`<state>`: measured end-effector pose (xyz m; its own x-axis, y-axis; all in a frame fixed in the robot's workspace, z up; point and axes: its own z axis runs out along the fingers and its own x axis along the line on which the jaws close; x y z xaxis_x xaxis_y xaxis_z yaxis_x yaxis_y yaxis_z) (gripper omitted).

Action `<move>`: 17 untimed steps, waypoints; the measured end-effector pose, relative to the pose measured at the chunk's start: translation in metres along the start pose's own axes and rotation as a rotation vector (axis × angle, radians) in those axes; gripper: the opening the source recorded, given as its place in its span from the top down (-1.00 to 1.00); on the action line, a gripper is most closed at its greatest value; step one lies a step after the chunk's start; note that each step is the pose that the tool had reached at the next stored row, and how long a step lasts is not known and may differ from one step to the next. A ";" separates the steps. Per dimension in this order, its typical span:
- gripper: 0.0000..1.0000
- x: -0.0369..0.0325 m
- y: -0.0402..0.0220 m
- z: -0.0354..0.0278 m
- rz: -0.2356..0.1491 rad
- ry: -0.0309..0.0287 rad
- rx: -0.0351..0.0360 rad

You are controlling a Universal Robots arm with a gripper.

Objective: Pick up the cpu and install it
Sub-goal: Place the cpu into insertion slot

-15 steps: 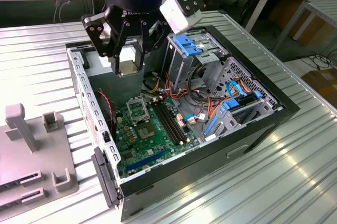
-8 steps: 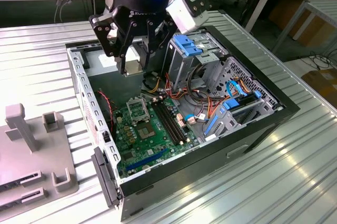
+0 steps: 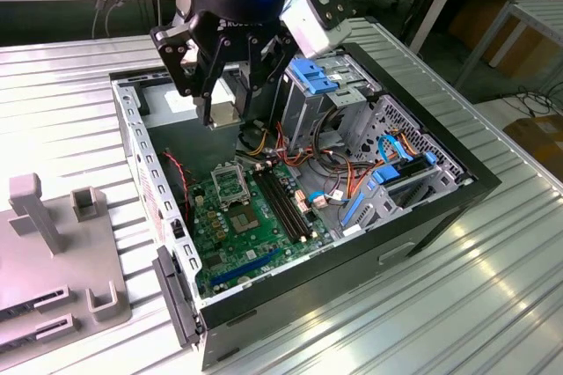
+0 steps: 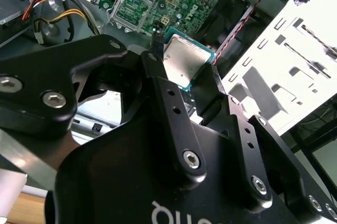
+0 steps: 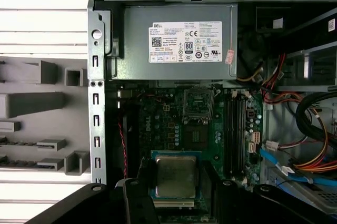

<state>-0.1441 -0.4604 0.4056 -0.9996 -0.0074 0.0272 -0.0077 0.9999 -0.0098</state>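
- Currently the gripper [image 3: 227, 120] hangs over the open computer case [image 3: 369, 261], above the part near the power supply [image 5: 174, 40].
- Its fingers [image 4: 158, 77] are closed on the cpu [image 4: 184, 63], one finger on each of two opposite edges; this is seen in both wrist views.
- So the cpu [image 5: 175, 175] is in the air between the fingers, with its pale metal face turned up toward the arm and its green rim showing around it.
- In the exterior view the cpu [image 3: 224, 113] appears as a small pale square between the black fingers, well above the green board [image 3: 237, 243].
- On the board, the socket frame [image 5: 198, 103] lies just beside the power supply, and the cpu is apart from it and does not touch it.
- Beside the socket frame run the long dark memory slots [image 3: 286, 203].
- Red, yellow and orange cables [image 5: 310, 155] lie in the case on the side beyond the memory slots.
- The case lies on its side on a table of metal slats [image 3: 440, 322].
- A grey holder plate with upright blocks [image 3: 53, 243] lies on the table at the exterior view's left, near the case.
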 end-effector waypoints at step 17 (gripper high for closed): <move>0.06 0.0000 -0.0038 0.0000 0.000 0.0000 0.0000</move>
<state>-0.1441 -0.4642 0.4056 -0.9996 -0.0074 0.0272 -0.0077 0.9999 -0.0099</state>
